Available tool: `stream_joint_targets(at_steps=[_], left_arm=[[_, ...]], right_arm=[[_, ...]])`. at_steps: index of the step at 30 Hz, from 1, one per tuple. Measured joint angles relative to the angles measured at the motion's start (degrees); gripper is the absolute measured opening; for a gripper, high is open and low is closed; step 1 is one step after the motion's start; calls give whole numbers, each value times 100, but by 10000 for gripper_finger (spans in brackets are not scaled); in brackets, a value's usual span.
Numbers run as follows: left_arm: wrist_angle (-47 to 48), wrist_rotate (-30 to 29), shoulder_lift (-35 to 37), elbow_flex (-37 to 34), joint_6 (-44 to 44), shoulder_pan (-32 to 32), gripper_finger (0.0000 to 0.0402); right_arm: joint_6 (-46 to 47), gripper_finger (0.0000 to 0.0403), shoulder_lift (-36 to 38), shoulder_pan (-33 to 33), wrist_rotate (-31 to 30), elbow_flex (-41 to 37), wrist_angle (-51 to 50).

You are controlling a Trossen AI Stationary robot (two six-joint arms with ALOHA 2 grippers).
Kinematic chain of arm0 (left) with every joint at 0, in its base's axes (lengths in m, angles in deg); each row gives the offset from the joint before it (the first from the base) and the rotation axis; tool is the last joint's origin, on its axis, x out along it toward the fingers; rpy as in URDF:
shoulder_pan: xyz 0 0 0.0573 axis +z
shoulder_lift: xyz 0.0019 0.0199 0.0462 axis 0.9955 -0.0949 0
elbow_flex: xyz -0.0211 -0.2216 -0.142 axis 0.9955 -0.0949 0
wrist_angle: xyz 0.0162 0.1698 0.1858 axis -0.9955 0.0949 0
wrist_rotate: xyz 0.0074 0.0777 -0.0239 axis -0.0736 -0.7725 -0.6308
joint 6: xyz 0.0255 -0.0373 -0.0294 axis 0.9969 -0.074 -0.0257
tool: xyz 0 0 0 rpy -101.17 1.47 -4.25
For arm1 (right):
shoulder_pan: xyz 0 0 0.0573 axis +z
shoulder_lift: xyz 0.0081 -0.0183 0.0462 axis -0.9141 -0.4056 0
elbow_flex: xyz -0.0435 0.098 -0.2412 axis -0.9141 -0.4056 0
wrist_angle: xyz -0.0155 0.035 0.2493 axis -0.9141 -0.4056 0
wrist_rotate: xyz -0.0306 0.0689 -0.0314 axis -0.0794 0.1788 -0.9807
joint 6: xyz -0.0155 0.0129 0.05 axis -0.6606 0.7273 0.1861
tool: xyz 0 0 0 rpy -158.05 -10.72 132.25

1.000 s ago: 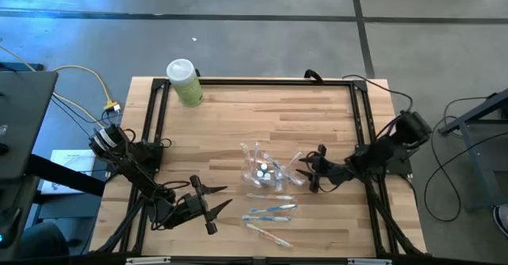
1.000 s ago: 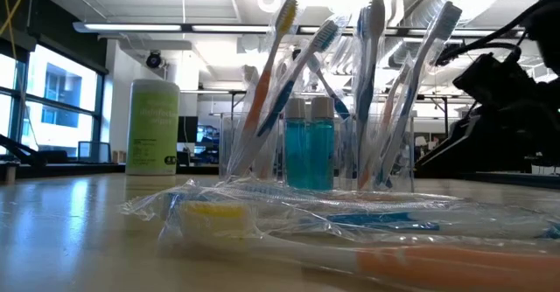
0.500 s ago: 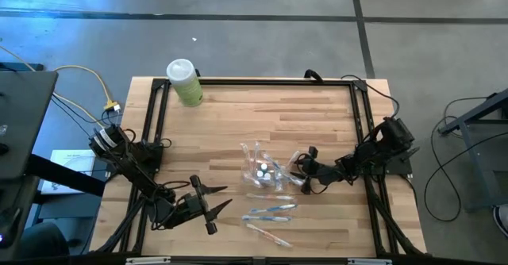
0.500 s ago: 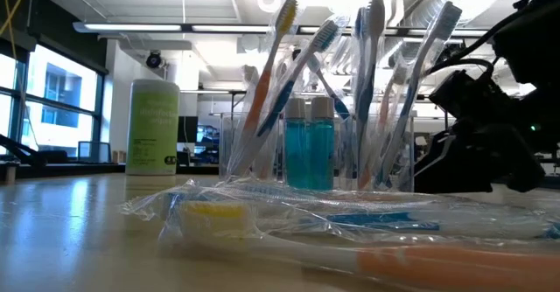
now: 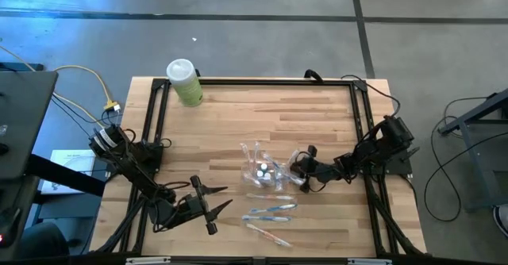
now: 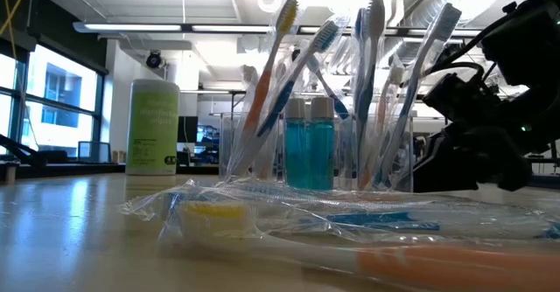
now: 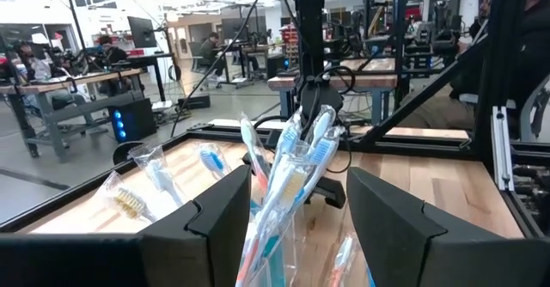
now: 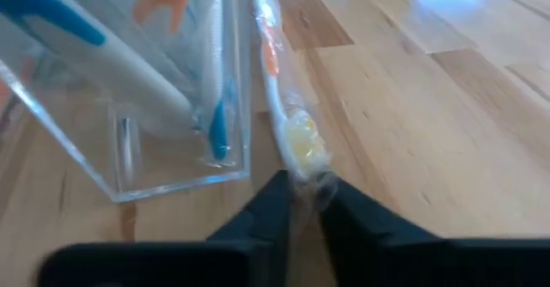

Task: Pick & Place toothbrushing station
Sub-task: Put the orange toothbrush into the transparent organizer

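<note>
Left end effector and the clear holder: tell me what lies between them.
Bare wood. In the high view, nothing sits between the left end effector and the clear holder; the wrapped toothbrushes lie off to the side, nearer the table's front edge.

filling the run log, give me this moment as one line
left gripper: open, waiting near table's front | right gripper: shut on wrapped toothbrush beside clear holder | placed: not yet

Left pincer (image 7: 296, 227) open, wrapped toothbrushes (image 7: 288, 180) ahead, table (image 7: 447, 180)
</note>
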Motion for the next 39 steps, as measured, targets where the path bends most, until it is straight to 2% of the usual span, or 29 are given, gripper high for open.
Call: stream_joint_targets(at_steps=[3, 7, 13, 20, 25, 28, 30, 34, 37, 39], left_arm=[[-1, -1, 1, 0, -2, 0, 187], [1, 0, 0, 0, -6, 0, 187], [1, -33, 1, 0, -17, 0, 187], [3, -103, 2, 0, -17, -2, 187], [3, -108, 0, 0, 66, -2, 187], [1, -129, 1, 0, 49, -2, 187], [1, -132, 0, 0, 57, -2, 187], [1, -132, 1, 0, 90, -2, 187], [1, -132, 0, 0, 90, -2, 187], [1, -132, 0, 0, 90, -2, 187]], right_arm=[[-26, 10, 0, 2, 30, 0, -8], [6, 3, 9, 51, -265, -3, -78], [221, 2, 381, 326, -1226, -20, -871], [1083, 2, 1600, 928, -2662, -15, -2746], [1708, 2, 2822, 1409, -3426, -17, -4278], [1750, 2, 3508, 1683, -3829, -17, -4867], [1507, 2, 3933, 1845, -4124, -17, -5034], [386, 2, 4704, 2097, -4696, -15, -4907], [-760, 2, 5204, 2247, -5189, -15, -4337], [-1717, 2, 5447, 2352, -5466, -15, -3610]])
